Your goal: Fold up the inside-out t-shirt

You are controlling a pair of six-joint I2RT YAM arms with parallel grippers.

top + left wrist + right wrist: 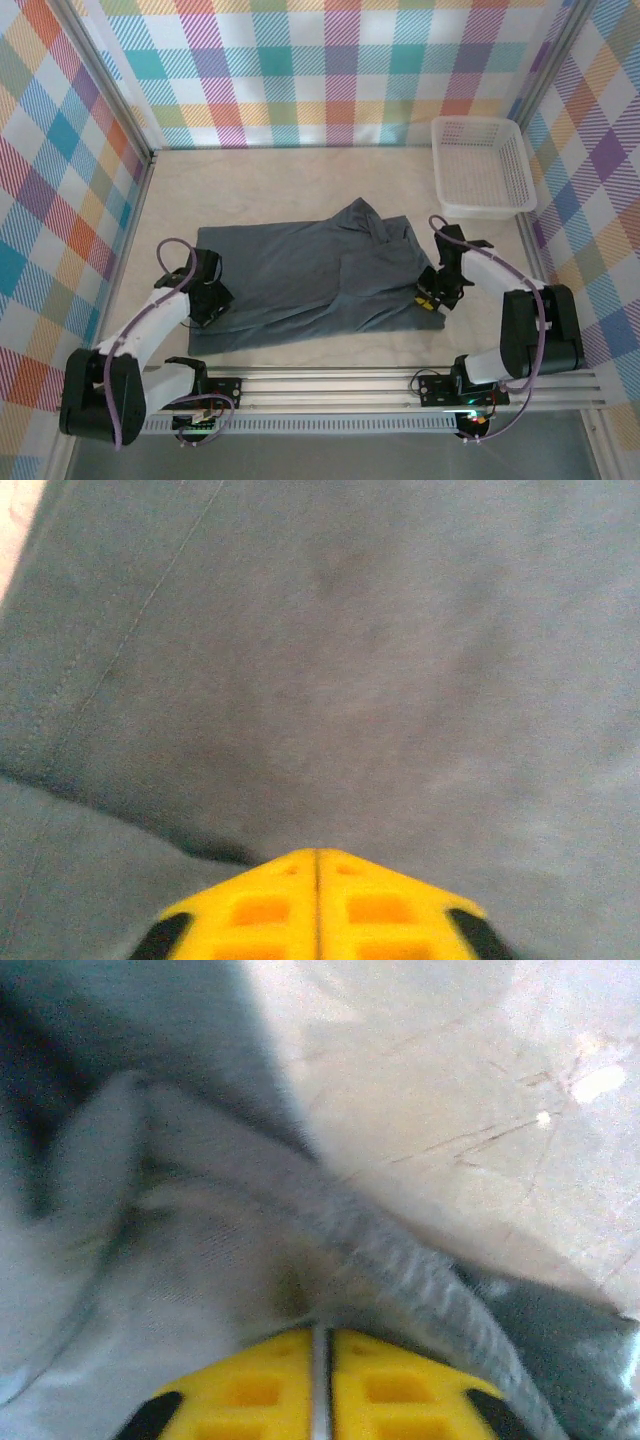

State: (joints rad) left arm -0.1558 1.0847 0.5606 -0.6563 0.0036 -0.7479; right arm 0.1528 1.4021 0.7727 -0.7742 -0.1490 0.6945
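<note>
The inside-out t-shirt [300, 275] is dark slate grey and lies across the middle of the table, its right part bunched and partly folded over. My left gripper [208, 297] sits at the shirt's left edge. In the left wrist view its yellow fingertips [318, 852] are pressed together, with the t-shirt [350, 660] rising in a fold to them. My right gripper [430, 298] is at the shirt's right edge. In the right wrist view it [320, 1330] is slightly open with a strip of the t-shirt [150, 1240] showing between the fingers, beside a ribbed hem.
A white mesh basket [480, 205] stands at the back right, apart from the shirt. Checked walls close in the table on three sides. Bare pale tabletop [450, 1090] lies right of the shirt and behind it [280, 185]. A metal rail [400, 385] runs along the near edge.
</note>
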